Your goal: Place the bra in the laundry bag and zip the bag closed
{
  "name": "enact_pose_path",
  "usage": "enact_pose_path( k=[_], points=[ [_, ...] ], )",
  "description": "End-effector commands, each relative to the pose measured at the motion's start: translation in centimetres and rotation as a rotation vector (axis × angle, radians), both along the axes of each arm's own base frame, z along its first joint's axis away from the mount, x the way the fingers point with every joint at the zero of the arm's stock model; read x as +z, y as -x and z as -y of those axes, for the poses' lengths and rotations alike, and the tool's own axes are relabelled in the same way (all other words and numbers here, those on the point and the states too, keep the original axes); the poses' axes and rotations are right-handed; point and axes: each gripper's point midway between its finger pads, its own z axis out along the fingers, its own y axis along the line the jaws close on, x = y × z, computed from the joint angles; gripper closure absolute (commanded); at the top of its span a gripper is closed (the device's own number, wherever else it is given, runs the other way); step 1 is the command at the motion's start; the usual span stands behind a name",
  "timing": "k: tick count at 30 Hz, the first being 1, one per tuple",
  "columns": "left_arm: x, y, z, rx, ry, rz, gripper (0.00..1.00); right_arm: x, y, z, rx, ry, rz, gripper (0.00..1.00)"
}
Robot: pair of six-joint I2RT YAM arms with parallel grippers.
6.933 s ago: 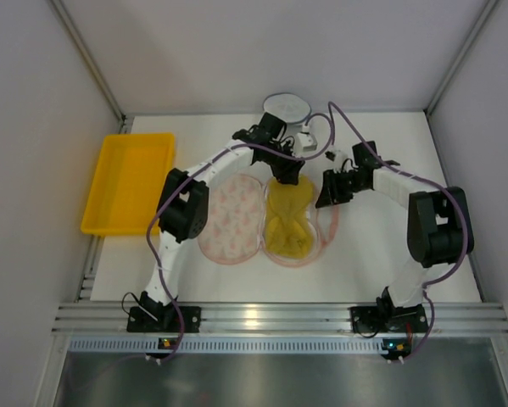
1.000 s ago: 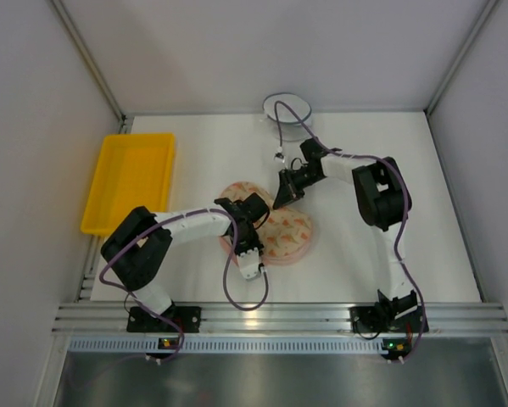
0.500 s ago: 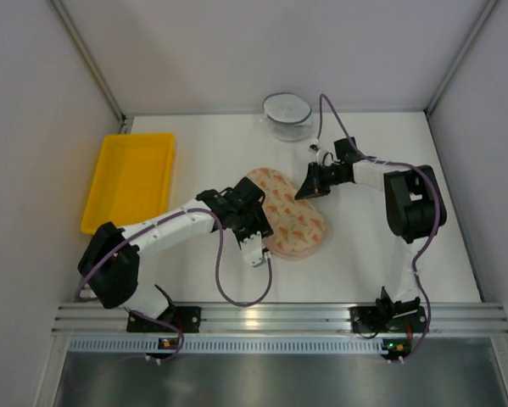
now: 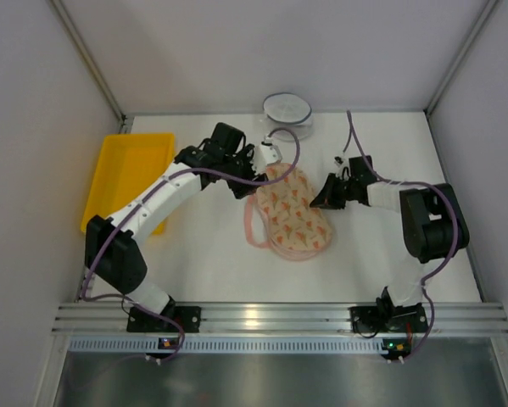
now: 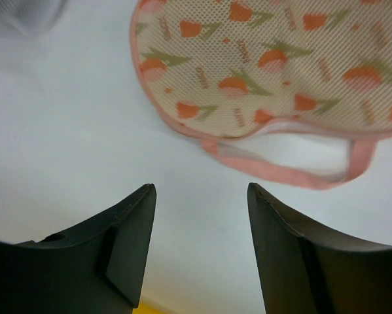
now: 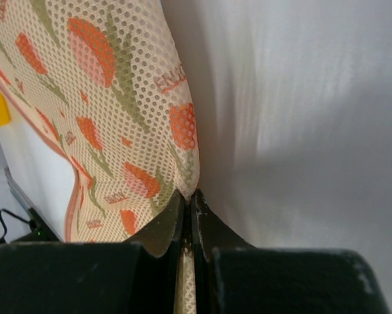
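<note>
The laundry bag [image 4: 293, 219] is fine mesh cloth with pink fabric edging. The desk [image 4: 204, 254] is smooth, matt white; the yellow tray [image 4: 122, 178] is smooth plastic.

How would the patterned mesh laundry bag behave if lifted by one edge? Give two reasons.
Probably floppy: the laundry bag is thin mesh that buckles where the right gripper pinches its edge. Likely to dangle its strap: the pink band lies in a loose loop.

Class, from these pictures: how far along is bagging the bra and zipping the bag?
Done, it seems: the bag is folded shut, no bra in sight, so probably inside. In hand: the right gripper pinches the bag's edge; the left gripper hangs open nearby. Left: zipping.
</note>
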Motion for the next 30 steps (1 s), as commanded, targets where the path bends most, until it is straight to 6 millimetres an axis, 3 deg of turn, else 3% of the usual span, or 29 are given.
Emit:
enact_pose_path(
  k=[1, 3, 4, 7, 12, 14, 18, 26, 27, 29, 30],
  points=[
    [-2.7, 4.4, 1.4, 0.416, 0.266, -0.569, 0.36, 1.8, -2.2, 0.6, -0.171, 0.021, 0.075, 1.00],
    [-3.1, 4.5, 2.1, 0.483, 0.349, -0.681, 0.36, 1.9, -2.5, 0.9, -0.228, 0.042, 0.074, 1.00],
    [-4.3, 4.7, 1.9, 0.611, 0.391, -0.793, 0.36, 1.6, -2.3, 1.1, -0.247, 0.053, 0.066, 1.00],
    [-4.3, 4.0, 3.3, 0.706, 0.504, -0.899, 0.36, 1.0, -1.9, 1.5, -0.296, 0.086, 0.042, 1.00],
    [-6.5, 1.7, 4.6, 0.890, 0.573, -0.953, 0.37, 0.9, -1.4, 1.1, -0.327, 0.132, 0.031, 1.00],
    [-6.6, 1.3, 5.5, 0.888, 0.580, -0.955, 0.37, 1.1, -1.7, 1.1, -0.330, 0.145, 0.047, 1.00],
    [-9.2, 0.7, 6.9, 0.924, 0.533, -0.967, 0.42, 0.7, -1.1, 1.0, -0.330, 0.166, 0.020, 1.00],
    [-13.1, -1.0, 5.7, 1.037, 0.443, -0.902, 0.64, 1.3, -1.1, 1.1, -0.318, 0.162, 0.040, 1.00],
    [-13.4, -1.1, 5.4, 1.039, 0.432, -0.888, 0.72, 1.5, -1.2, 1.0, -0.313, 0.160, 0.046, 1.00],
    [-14.2, -1.3, 4.9, 1.051, 0.415, -0.892, 0.78, 1.9, -1.3, 1.0, -0.301, 0.161, 0.063, 0.96],
    [-14.6, -1.5, 4.4, 1.058, 0.411, -0.888, 0.84, 2.0, -1.3, 1.0, -0.297, 0.160, 0.064, 0.88]
  ],
)
